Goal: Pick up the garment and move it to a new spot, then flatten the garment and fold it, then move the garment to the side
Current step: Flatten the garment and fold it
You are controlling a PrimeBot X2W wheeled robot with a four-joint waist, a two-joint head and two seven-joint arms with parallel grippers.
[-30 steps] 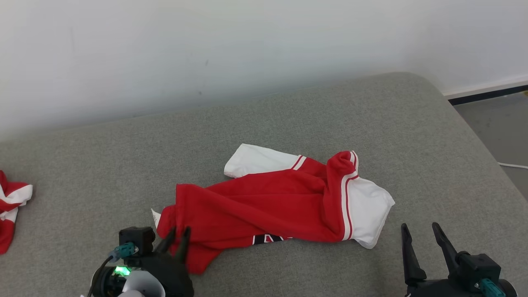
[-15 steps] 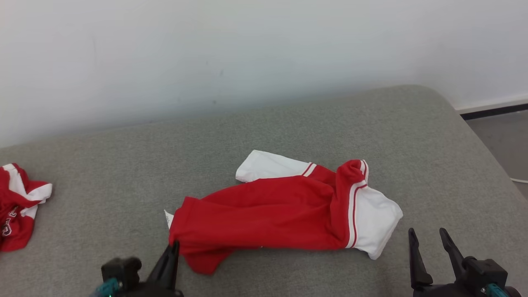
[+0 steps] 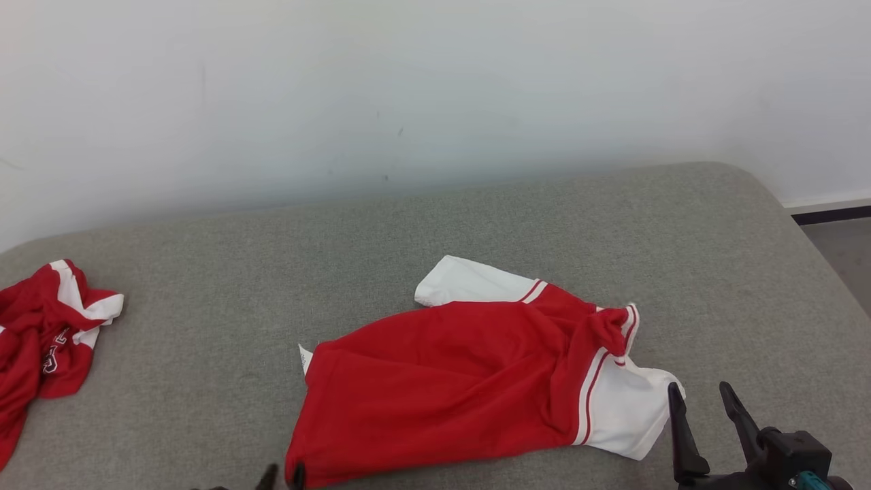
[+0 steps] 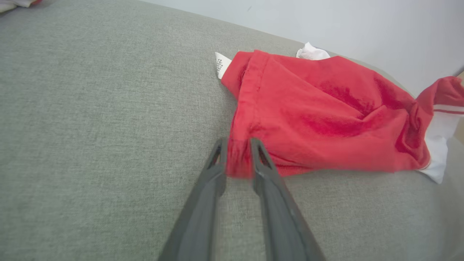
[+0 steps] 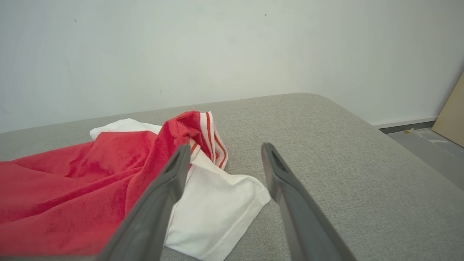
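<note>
The left gripper (image 4: 236,146), open a second ago, has pinched shut on the near hem corner of the shirt (image 3: 442,381), whose red cloth spreads beyond its jaws across the cushion (image 3: 204,272), ready for flattening; the right gripper (image 3: 700,393) waits wide open beside the white sleeve (image 5: 214,206).

The garment (image 3: 469,381), a red jersey with white sleeves trimmed in red stripes, is lying rumpled and partly spread on the grey cushion (image 3: 204,286), hem toward the robot's left, sleeves toward its right. One white sleeve is sticking out at the far side, the other at the near right. A white tag (image 3: 304,357) is showing at the hem, whose near corner is sitting pinched in the left gripper (image 4: 236,145)
</note>
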